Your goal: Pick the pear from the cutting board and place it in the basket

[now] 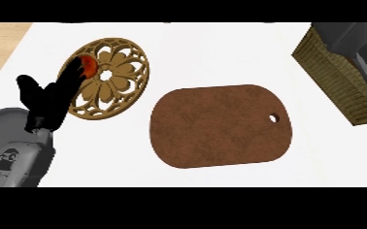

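White counter [215, 48] holds your basket [118, 80]; your left hand [54, 97], fingers curled round the reddish pear [86, 65] over its rim, could spill it off the edge if you release early

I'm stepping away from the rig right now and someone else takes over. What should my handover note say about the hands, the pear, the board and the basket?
Left hand: at the view's left edge, over the left rim of the basket, fingers reaching up to the pear; whether they hold it cannot be told.
Right hand: not in view.
Pear: reddish, at the basket's left rim by the fingertips, mostly hidden.
Cutting board: brown, mid-counter, nothing on it.
Done: pear is off the board and brought to the basket.
Left: confirm it sits in the basket, let go, and pull the hand back.
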